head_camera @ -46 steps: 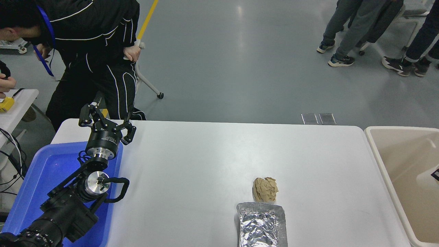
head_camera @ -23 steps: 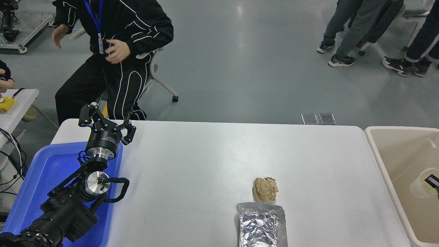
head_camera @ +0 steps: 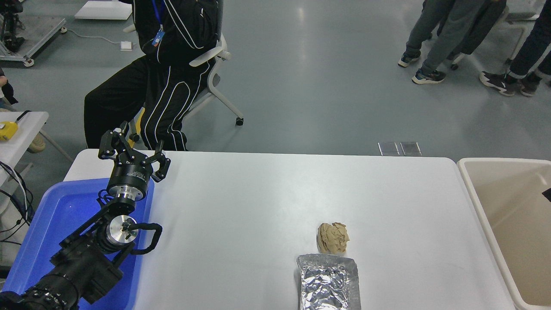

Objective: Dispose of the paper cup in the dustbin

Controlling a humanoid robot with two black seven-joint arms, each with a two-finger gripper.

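Observation:
The paper cup does not show in the head view. The beige dustbin [head_camera: 472, 193] stands at the table's right end, and what I see of its inside is bare. Only a small black sliver of my right gripper [head_camera: 547, 194] shows at the picture's right edge, above the dustbin. Its state is hidden. My left gripper [head_camera: 132, 148] is parked at the lower left, open and empty, above the far end of the blue tray.
A blue tray [head_camera: 51, 215] lies under my left arm. A crumpled tan paper ball [head_camera: 332, 237] and a silver foil tray [head_camera: 328, 282] sit at the table's front middle. A person [head_camera: 168, 64] sits on a chair beyond the far left edge.
The cup, seen in the dustbin half a second ago, no longer shows. The right gripper's sliver has moved up the right edge. The person has moved right and sat back.

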